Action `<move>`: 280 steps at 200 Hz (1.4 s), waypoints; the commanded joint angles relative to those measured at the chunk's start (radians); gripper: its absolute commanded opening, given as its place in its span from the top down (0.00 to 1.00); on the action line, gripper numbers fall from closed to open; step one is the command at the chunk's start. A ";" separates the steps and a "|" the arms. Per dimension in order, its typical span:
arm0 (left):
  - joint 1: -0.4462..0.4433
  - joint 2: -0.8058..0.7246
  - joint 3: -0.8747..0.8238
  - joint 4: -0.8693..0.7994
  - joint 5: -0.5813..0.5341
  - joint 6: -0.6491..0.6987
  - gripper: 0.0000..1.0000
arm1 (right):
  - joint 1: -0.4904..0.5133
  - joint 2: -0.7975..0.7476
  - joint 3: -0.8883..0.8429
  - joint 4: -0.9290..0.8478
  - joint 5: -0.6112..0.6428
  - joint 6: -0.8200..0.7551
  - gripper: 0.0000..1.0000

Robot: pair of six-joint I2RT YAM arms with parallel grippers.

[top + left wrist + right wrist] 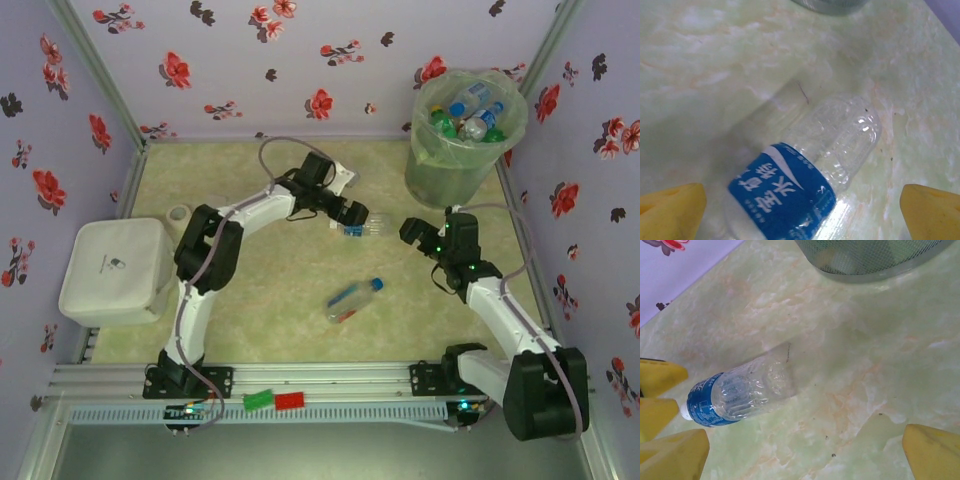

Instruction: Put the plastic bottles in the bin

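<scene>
At the far right corner of the pale green marbled table [250, 300], the tall round translucent grey-green bin [440, 175], lined with a clear bag, is seen already holding many bottles. Nearer the middle, a clear thin-walled plastic bottle with a blue label [840, 135] lies on its side. It is straddled by the left gripper [802, 207], whose yellow fingers [675, 210] are spread fully with nothing held. The right gripper [805, 450], equally wide and empty, hovers just beside it. A second, blue-capped bottle [353, 300] lies nearer the arms. The left fingers are best lowered around the label band and closed gently, since the thin wall is likely to buckle and slip.
</scene>
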 commanded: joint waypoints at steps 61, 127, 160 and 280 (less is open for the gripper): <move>-0.088 -0.075 -0.164 -0.069 -0.214 0.066 0.00 | 0.009 0.057 0.069 0.056 -0.033 0.018 0.00; -0.116 -0.026 -0.116 -0.057 -0.239 0.089 0.02 | 0.009 0.082 0.067 0.055 -0.043 0.052 0.00; -0.123 0.027 -0.049 -0.066 -0.229 0.095 0.03 | 0.009 0.074 0.074 0.035 -0.041 0.054 0.00; -0.119 -0.037 -0.145 0.094 -0.206 0.015 0.50 | 0.009 0.105 0.077 0.120 -0.139 0.144 0.01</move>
